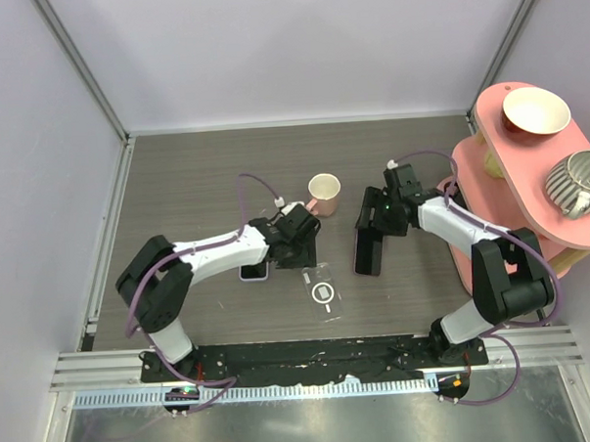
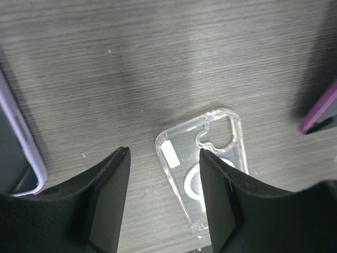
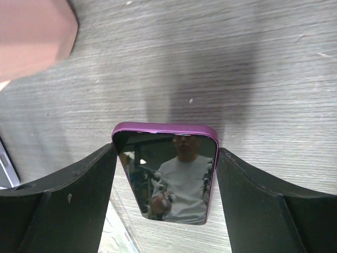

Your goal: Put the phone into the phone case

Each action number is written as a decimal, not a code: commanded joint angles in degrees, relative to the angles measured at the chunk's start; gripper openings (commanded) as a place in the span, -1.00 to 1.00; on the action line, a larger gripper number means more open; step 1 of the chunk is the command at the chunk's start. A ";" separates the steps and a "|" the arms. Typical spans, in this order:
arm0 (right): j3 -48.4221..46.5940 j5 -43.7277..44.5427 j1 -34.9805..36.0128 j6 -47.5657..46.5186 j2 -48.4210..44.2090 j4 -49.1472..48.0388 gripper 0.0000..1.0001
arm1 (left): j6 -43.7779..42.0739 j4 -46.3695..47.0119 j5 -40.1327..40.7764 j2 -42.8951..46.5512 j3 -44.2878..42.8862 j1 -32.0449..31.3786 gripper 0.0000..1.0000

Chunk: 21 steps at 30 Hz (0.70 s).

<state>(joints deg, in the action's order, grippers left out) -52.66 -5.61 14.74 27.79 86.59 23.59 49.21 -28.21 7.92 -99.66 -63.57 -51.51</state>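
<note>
phone (image 1: 367, 249) right of case (image 1: 324, 292); cup (image 1: 323, 191) behind.

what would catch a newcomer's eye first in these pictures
The purple phone stands out, gripped by its sides in the right tool near the centre, its dark screen mirroring a person. Just left of it a clear phone case lies flat, with the left tool open above it. At the right edge stands a bright pink shelf holding a bowl and striped cup.
</note>
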 commanded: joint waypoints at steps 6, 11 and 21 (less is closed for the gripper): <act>-0.60 -4.50 6.61 -2.39 -1.94 -2.06 -0.32 | -3.15 5.41 -3.05 15.44 5.63 4.74 0.13; 0.63 -9.33 6.61 -2.39 -3.53 -2.06 -0.34 | -4.83 21.85 -19.15 19.85 14.07 4.57 0.04; 3.09 -15.23 6.61 0.51 -4.50 -5.40 -0.37 | -2.10 40.41 -25.50 11.95 17.17 1.68 0.19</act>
<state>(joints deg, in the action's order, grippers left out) -49.91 -16.97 21.37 26.89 84.86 21.96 46.33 0.91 -13.50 -85.03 -44.47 -48.69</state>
